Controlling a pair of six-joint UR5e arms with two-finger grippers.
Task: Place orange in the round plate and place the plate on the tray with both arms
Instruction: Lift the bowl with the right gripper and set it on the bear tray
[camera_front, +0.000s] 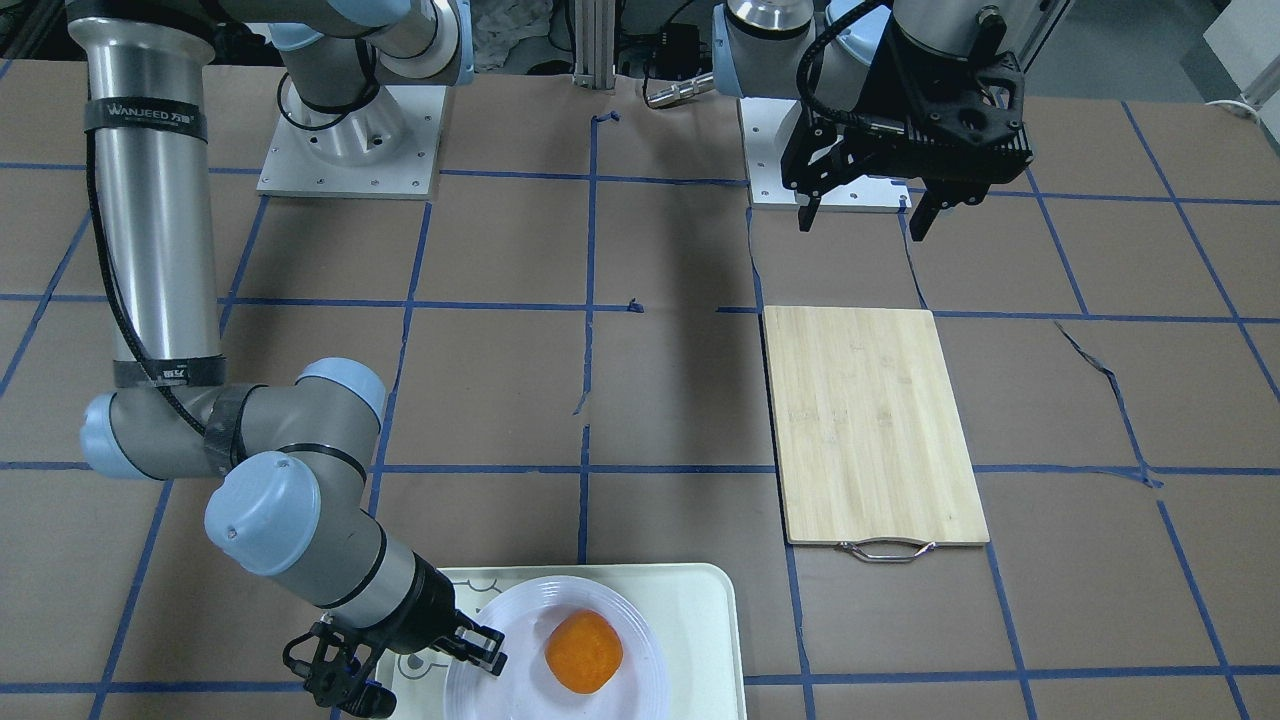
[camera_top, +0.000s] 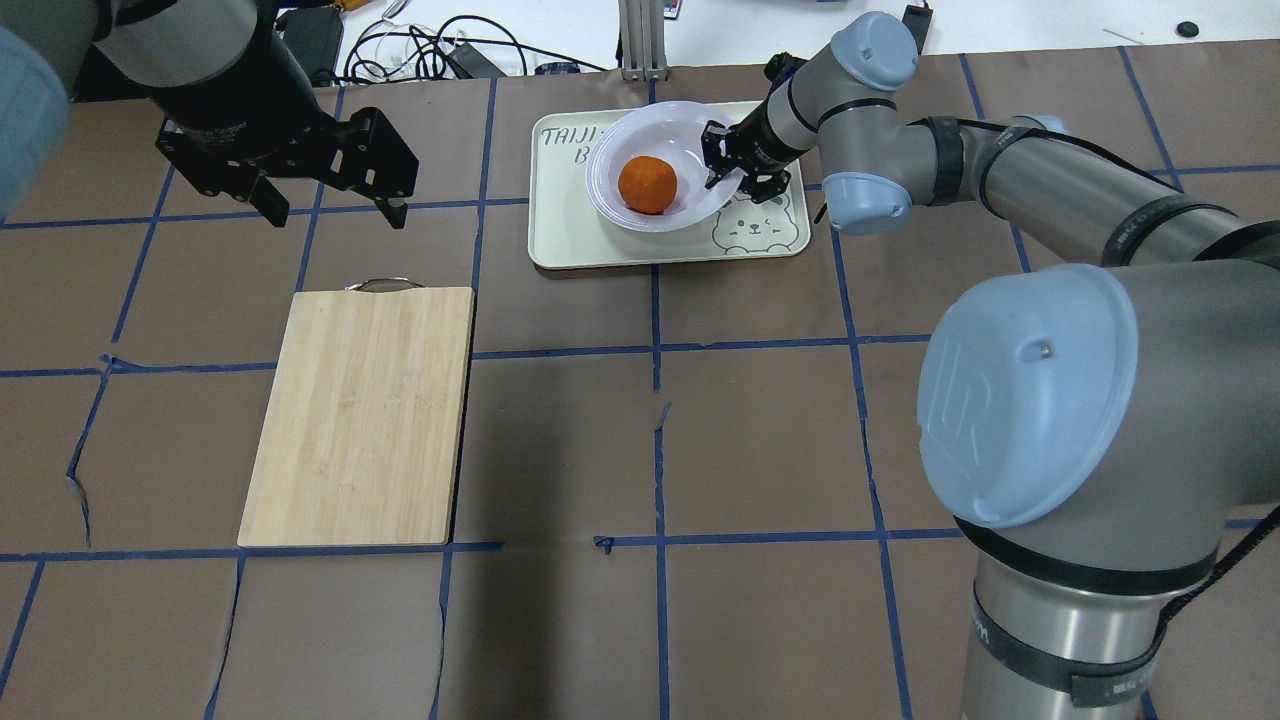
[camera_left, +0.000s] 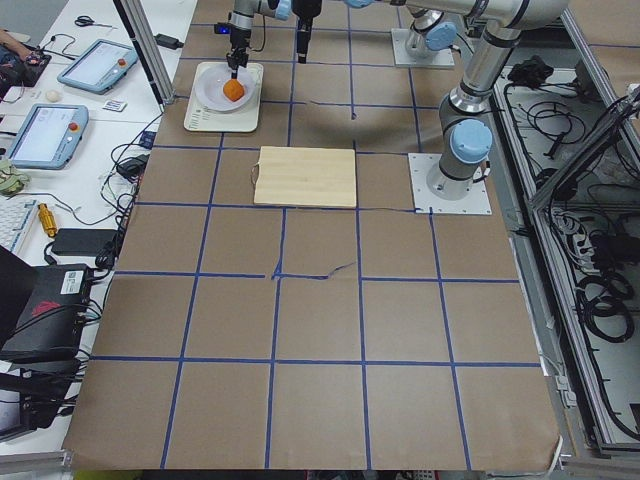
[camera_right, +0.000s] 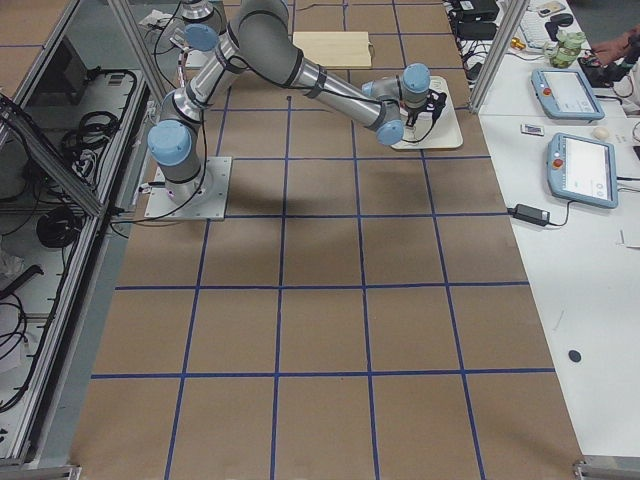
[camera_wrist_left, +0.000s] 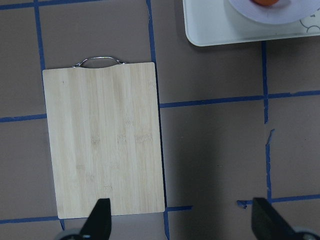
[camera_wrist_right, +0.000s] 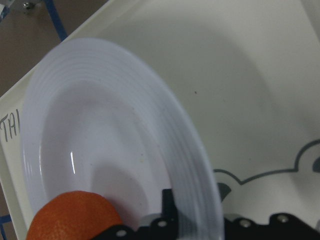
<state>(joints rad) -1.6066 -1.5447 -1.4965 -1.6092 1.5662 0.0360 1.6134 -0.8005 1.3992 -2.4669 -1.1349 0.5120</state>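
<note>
Table (camera_top: 700, 450), one: brown paper gridded with blue tape, lying mostly bare on the robot's side.

Arms, two. The right arm is stretching far across to the tray. The left arm is hanging back on its own side, well apart from the tray.

Cutting board (camera_top: 360, 415), one: wooden, lying flat, its metal handle pointing away from the robot. A band of brown paper is showing between it and the tray.

Tray (camera_top: 570, 235), one: sitting close to the table's far edge, its bear-face corner under the right gripper.

Round plate (camera_top: 610, 190), one: sitting over the tray's middle, its far rim reaching about to the tray's far edge. Whether it is resting flat or being held just off the tray cannot be told.

Left gripper (camera_top: 337, 213), one: hovering above the table near the board, fingers spread wide, carrying nothing.

Right gripper (camera_top: 732, 165), one: pinching the plate's ribbed rim on the robot's right side, one finger inside the rim and the rest outside it.

Orange (camera_top: 647, 184), one: lying in the plate's sunken centre, near the gripping fingers but not touching them.
</note>
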